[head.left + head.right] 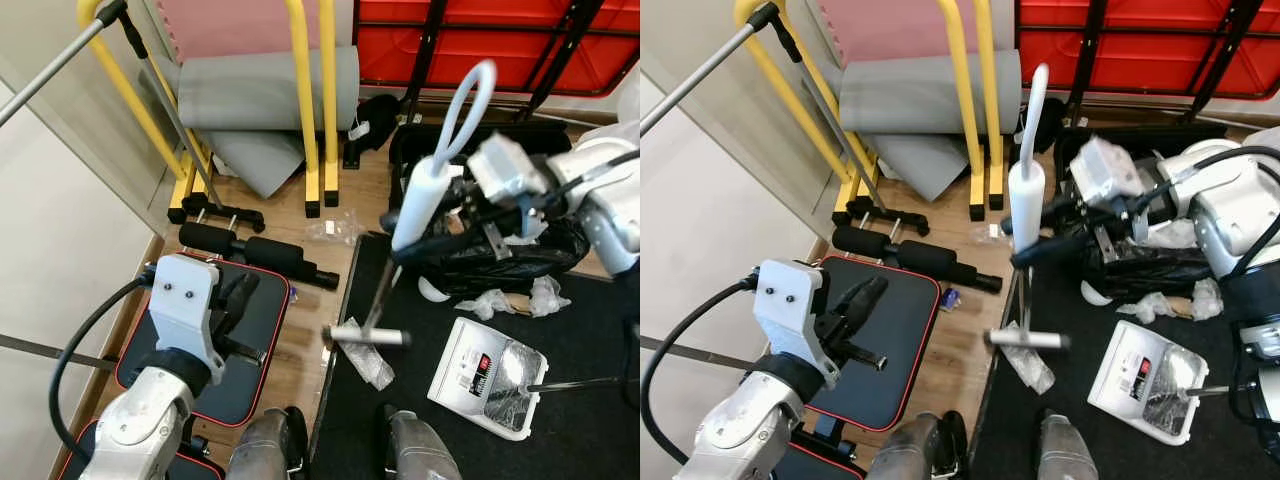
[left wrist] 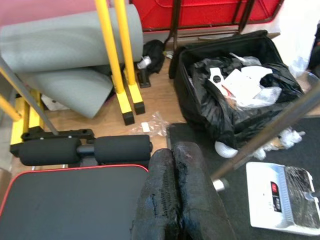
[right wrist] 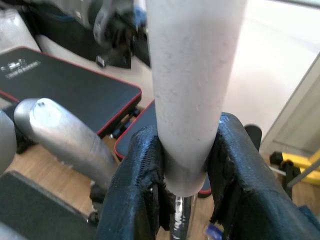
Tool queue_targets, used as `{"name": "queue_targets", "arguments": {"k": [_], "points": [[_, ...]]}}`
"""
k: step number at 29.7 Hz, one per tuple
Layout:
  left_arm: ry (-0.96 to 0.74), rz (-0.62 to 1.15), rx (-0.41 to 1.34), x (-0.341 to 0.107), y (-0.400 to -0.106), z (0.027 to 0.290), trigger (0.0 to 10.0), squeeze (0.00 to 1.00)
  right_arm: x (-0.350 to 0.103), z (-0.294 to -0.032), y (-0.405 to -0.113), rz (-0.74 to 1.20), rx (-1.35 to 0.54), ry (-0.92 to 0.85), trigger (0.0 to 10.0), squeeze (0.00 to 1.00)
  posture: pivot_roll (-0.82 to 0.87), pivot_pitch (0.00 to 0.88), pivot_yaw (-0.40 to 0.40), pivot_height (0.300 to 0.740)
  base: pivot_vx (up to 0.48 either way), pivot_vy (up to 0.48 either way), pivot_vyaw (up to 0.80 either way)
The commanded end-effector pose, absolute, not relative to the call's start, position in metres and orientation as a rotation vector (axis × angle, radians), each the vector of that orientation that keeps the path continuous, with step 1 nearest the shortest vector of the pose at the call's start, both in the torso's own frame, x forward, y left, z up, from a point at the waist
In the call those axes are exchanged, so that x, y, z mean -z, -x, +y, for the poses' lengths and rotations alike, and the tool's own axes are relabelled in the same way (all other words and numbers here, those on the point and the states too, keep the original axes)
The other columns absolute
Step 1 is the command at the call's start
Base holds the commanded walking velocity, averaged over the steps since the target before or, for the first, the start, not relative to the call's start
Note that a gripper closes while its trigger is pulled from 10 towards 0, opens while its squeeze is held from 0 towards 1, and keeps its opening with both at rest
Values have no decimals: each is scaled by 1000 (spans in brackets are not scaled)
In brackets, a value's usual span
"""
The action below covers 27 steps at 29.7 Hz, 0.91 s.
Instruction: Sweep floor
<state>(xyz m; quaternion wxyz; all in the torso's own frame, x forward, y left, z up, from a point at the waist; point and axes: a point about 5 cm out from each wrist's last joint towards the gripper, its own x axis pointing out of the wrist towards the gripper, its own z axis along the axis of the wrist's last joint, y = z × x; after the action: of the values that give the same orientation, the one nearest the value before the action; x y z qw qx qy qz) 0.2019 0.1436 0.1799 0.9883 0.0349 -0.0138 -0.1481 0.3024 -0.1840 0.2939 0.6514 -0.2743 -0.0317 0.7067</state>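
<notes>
My right gripper [image 3: 186,165] is shut on the white grip [image 1: 421,200] of a sweeper, which ends in a loop at the top. Its metal shaft runs down to a small cross-shaped head [image 1: 367,336] at the edge of a black floor mat [image 1: 420,410]. A crumpled clear wrapper [image 1: 373,366] lies just under the head. A white dustpan [image 1: 487,378] holding some debris sits on the mat to the right. My left gripper [image 1: 242,288] hovers shut and empty over a black bench pad [image 1: 262,335].
An open black bag [image 1: 500,262] full of rubbish stands behind the mat, with plastic scraps [image 1: 490,302] beside it. Yellow frame legs [image 1: 305,120], a rolled grey mat [image 1: 260,90] and a red rack [image 1: 480,40] line the back. Wall on the left.
</notes>
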Motion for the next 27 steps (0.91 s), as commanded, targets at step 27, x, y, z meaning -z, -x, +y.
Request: {"name": "queue_targets", "arguments": {"k": [27], "points": [[-48,-29,291,-170,-206,140,10000,0,-266,-133,-333,-259,-458,-82,10000,0,-31,222,9,740,0,0,0]]}}
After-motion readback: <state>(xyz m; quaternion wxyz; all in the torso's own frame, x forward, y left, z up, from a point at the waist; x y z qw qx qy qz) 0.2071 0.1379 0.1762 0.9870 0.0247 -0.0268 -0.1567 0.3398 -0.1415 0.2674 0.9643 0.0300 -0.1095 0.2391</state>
